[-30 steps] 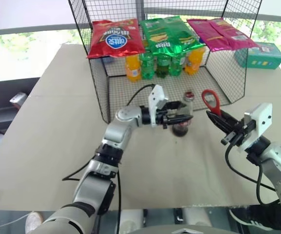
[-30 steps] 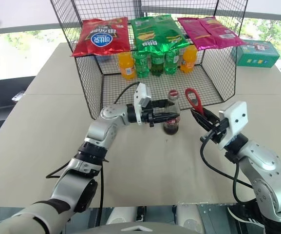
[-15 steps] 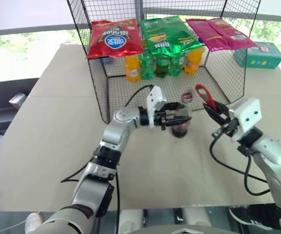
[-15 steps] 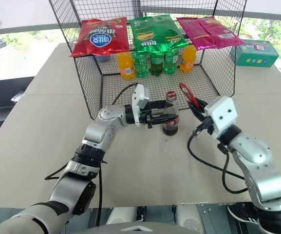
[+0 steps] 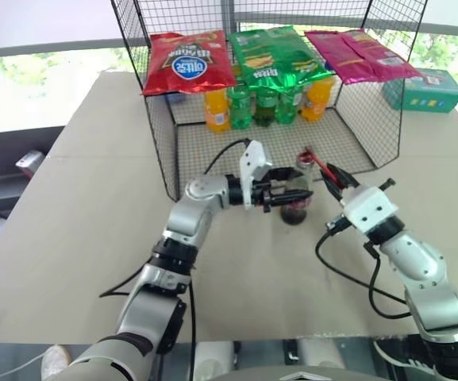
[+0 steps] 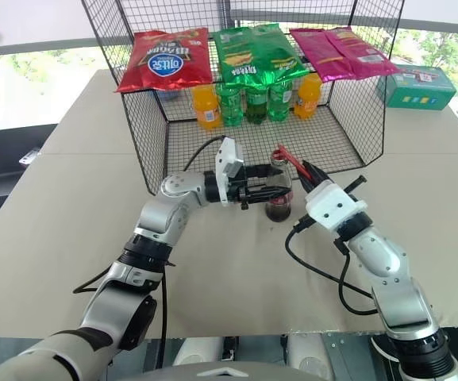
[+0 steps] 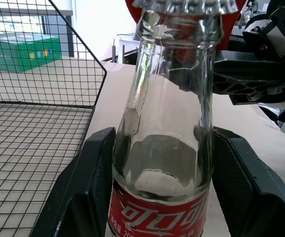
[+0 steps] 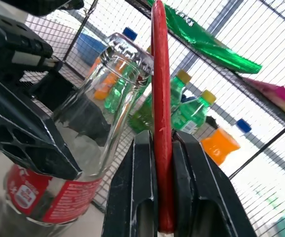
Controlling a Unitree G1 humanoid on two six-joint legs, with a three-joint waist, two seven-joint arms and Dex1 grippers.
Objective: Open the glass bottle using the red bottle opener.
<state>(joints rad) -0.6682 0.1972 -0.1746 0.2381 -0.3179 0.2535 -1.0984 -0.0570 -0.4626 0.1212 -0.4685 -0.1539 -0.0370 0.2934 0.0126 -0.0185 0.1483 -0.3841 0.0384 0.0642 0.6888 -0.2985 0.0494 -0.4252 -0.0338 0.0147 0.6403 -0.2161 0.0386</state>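
Observation:
The glass bottle [image 5: 295, 208] stands upright on the table in front of the wire cage, with dark liquid low inside and a red label. My left gripper [image 5: 298, 193] reaches in level from the left and is shut on the bottle's body; its black fingers [image 7: 90, 187] press both sides above the label. My right gripper [image 5: 332, 176] is shut on the handle of the red bottle opener [image 5: 314, 162]. The opener [image 8: 160, 94] stands edge-on, its head right beside the bottle's crimped cap [image 8: 130, 53]. Whether opener and cap touch I cannot tell.
The black wire cage [image 5: 371, 119] stands open-fronted just behind the bottle. Orange and green soda bottles [image 5: 252, 105] line its back, and red, green and pink crisp bags [image 5: 272, 54] lie on top. A green box [image 5: 423, 89] sits at the table's far right.
My right gripper has moved left toward the bottle's top and rolled, turning the opener from face-on to edge-on beside the cap. The left gripper and the bottle have stayed put.

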